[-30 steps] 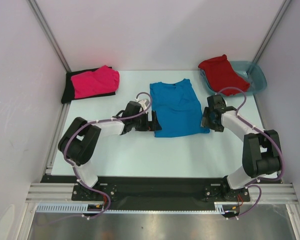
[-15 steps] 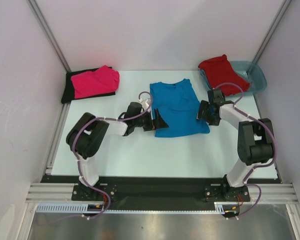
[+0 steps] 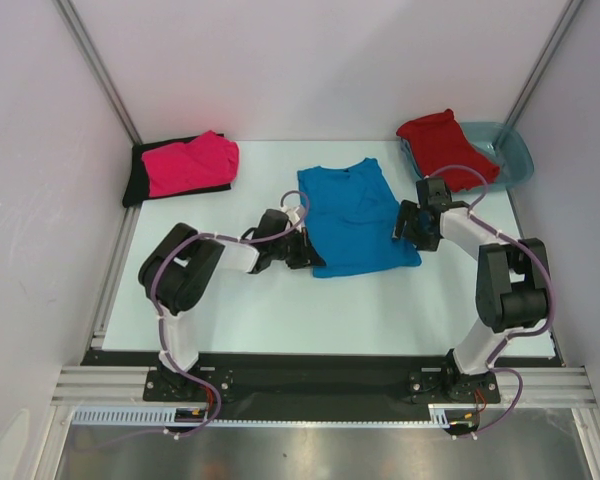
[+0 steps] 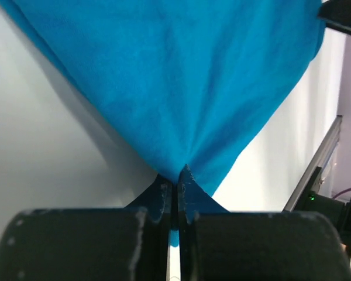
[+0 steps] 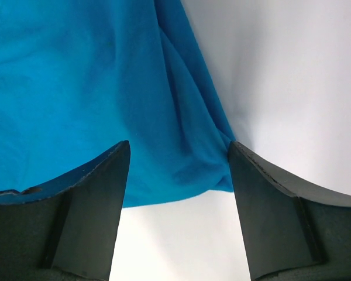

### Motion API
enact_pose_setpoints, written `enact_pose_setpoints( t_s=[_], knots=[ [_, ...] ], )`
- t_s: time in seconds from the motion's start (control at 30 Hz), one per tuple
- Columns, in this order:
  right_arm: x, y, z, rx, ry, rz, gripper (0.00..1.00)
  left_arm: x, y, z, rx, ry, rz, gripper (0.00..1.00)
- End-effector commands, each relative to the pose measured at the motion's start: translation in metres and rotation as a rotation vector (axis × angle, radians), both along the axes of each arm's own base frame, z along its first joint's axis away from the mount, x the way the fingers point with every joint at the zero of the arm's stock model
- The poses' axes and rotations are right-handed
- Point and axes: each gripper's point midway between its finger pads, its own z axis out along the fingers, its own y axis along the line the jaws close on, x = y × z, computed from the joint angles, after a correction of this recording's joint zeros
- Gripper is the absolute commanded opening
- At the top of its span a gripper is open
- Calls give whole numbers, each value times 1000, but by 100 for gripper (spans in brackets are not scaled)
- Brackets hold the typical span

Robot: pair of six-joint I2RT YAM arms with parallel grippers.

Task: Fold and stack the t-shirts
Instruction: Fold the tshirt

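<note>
The left gripper (image 3: 306,250) has just pinched the blue t-shirt (image 3: 355,215) mid-frame; the right gripper (image 3: 404,222), jaws spread astride its edge, must close before folding.

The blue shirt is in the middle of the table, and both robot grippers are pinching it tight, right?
Not quite. Only the left gripper is shut on the blue shirt. The right gripper is open, its fingers apart with the shirt's edge between them, as the right wrist view shows. The shirt does lie in the middle of the table.
</note>
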Motion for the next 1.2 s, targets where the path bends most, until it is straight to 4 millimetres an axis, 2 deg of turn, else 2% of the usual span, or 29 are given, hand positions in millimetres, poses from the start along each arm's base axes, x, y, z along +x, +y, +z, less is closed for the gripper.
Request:
enact_pose_setpoints(
  t_s=[0.0,0.1,0.17,0.23,0.27,0.47,0.6,0.63,0.67,0.73,0.77,0.9,1.03,1.13,1.17],
  knots=[
    [-1,-4,25,-4,-57,3,73,-13,21,-17,173,13,-32,0],
    [-7,-5,34,-2,-71,1,73,-17,41,-17,288,1,-46,0],
    [-12,-6,41,-1,-86,3,73,-23,52,-11,342,-5,-73,0],
    [-16,-6,50,2,-103,1,73,-19,61,-3,368,-31,-76,0],
    [-19,-6,49,4,-101,2,73,-24,67,-3,392,-16,-81,0],
    [-36,1,45,50,-77,17,74,-22,97,9,474,-45,-53,0],
    [-51,18,28,144,-29,53,74,-26,119,13,545,-34,-41,0],
    [-54,22,25,166,-22,55,74,-27,120,14,549,-37,-46,7],
    [-56,25,23,185,-20,67,74,-27,121,15,550,-39,-45,21],
    [-58,30,18,209,-24,71,75,-28,114,20,508,-52,-51,41],
    [-51,40,21,257,-49,90,75,-28,104,27,448,-68,-53,99],
    [-46,49,25,286,-62,111,74,-23,98,33,423,-89,-40,100],
    [-42,56,25,311,-59,133,64,-17,89,51,366,-147,-36,100],
    [-42,61,18,328,-45,153,52,-14,76,60,297,-160,-53,100],
    [-41,64,17,338,-46,164,44,-11,69,65,266,-181,-60,100]
  ],
)
